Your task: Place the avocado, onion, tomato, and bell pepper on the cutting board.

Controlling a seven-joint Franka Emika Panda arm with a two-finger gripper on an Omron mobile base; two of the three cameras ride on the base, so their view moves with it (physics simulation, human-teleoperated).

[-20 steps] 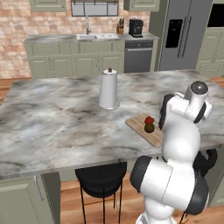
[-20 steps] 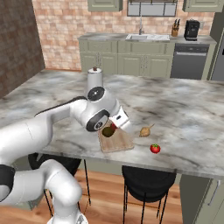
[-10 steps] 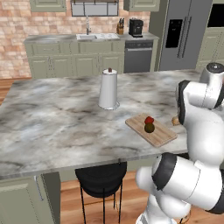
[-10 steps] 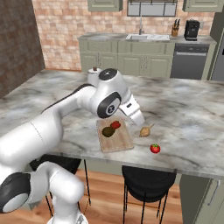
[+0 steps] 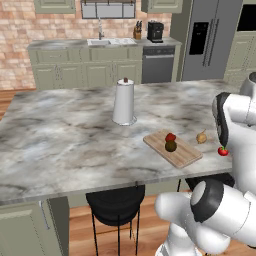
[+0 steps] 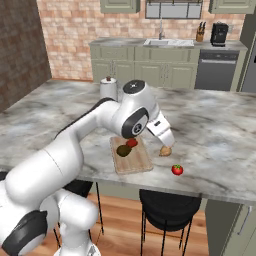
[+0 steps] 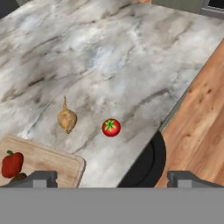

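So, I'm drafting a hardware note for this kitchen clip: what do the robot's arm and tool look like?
The glossy white, rounded-shell arm has thick tubular links joined by dark grey, nearly black ring-shaped joints, with a round dark cap on one joint. A thin dark cable-like line and small markings show. The tool ends in two small dark grey blocky finger tips on a white angular hand.

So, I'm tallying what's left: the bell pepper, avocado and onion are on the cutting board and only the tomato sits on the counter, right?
Not quite. The onion lies on the counter beside the cutting board, near the tomato, as the hand view shows. The bell pepper and avocado are on the board.
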